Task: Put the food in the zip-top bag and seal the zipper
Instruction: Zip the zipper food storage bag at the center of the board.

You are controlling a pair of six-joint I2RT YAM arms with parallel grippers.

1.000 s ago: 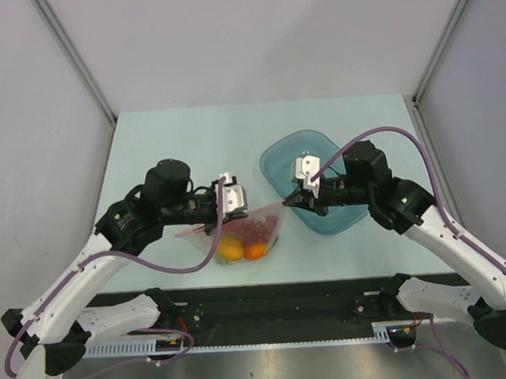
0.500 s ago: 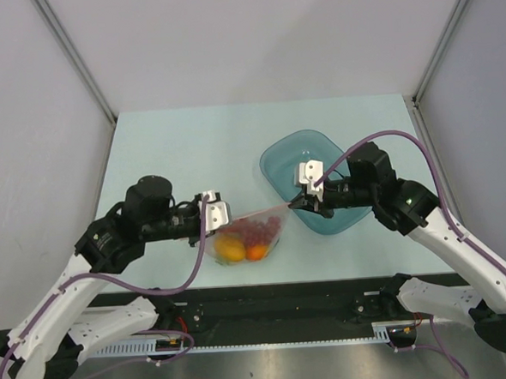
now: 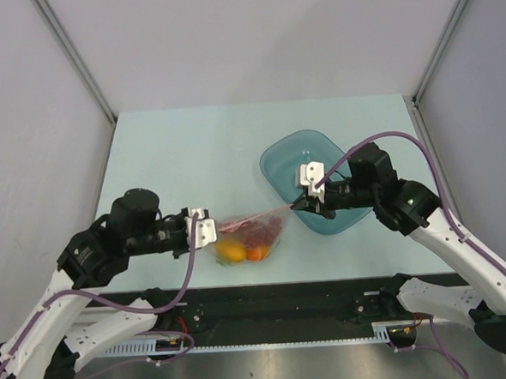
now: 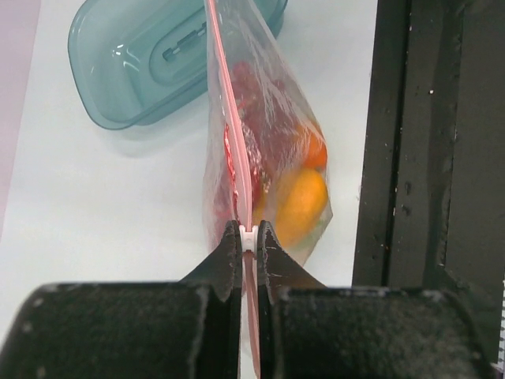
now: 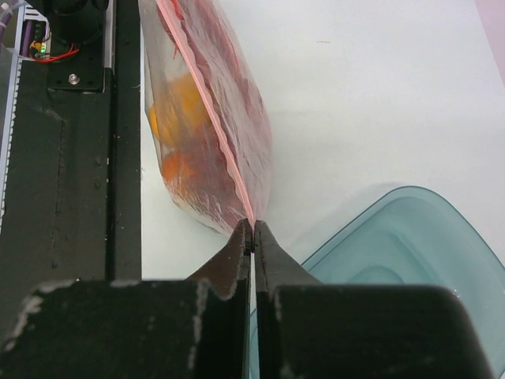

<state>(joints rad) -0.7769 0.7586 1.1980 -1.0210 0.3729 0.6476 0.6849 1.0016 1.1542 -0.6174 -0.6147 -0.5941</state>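
Observation:
The zip-top bag [image 3: 257, 227] hangs stretched between my two grippers just above the table, low in the top view. The food shows through it: a yellow fruit [image 3: 231, 252], an orange fruit [image 3: 255, 253] and dark red pieces [image 4: 254, 95]. In the left wrist view my left gripper [image 4: 248, 234] is shut on the white slider [image 4: 248, 237] of the pink-red zipper [image 4: 223, 118]. My right gripper [image 5: 252, 226] is shut on the bag's other end, pinching the zipper strip [image 5: 207, 106] at the corner. From above, the left gripper [image 3: 211, 230] is at the bag's left end and the right gripper [image 3: 298, 203] at its right end.
A translucent blue bowl [image 3: 292, 155] stands on the table right of the bag, under my right wrist. The black rail [image 3: 268, 302] at the table's near edge runs just below the bag. Grey walls close in both sides.
My left arm has drawn back to the left along the bag's mouth with the slider in its jaws. The bag is pulled longer and tauter. The right gripper has held its place.

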